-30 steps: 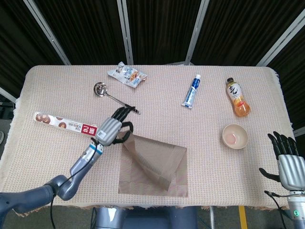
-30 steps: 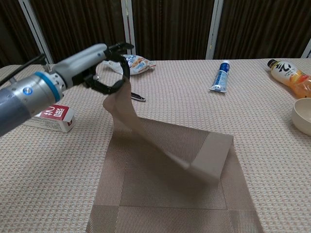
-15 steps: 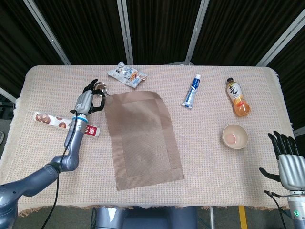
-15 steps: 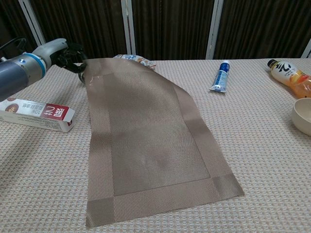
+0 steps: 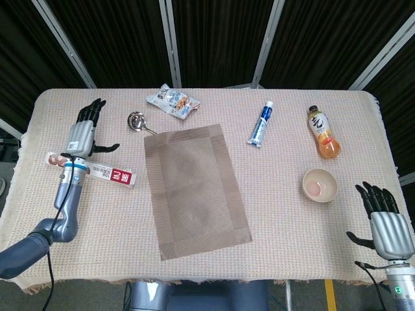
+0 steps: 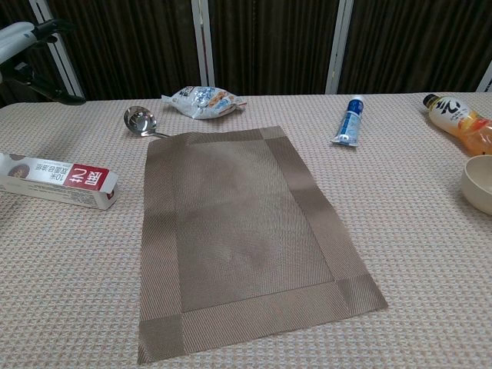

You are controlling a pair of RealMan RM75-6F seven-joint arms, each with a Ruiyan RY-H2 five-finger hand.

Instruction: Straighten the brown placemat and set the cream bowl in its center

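Note:
The brown placemat (image 5: 193, 189) (image 6: 242, 238) lies flat and unfolded on the table, turned slightly askew, its far left corner over the ladle's handle. The cream bowl (image 5: 319, 185) (image 6: 480, 183) stands empty to the right of the mat, apart from it. My left hand (image 5: 85, 132) (image 6: 23, 46) is raised at the far left above the long box, fingers spread, holding nothing. My right hand (image 5: 385, 220) hovers at the table's front right corner, fingers apart and empty, below the bowl in the head view.
A long foil box (image 5: 89, 169) (image 6: 55, 180) lies left of the mat. A metal ladle (image 5: 137, 122) (image 6: 140, 121) and a snack packet (image 5: 172, 102) (image 6: 203, 101) sit behind it. A toothpaste tube (image 5: 260, 124) (image 6: 348, 121) and an orange drink bottle (image 5: 323, 133) (image 6: 459, 119) lie at the back right.
My left hand let go of the placemat's corner and pulled away to the left. The mat, unfolded a second ago, has settled flat. The right hand has barely shifted.

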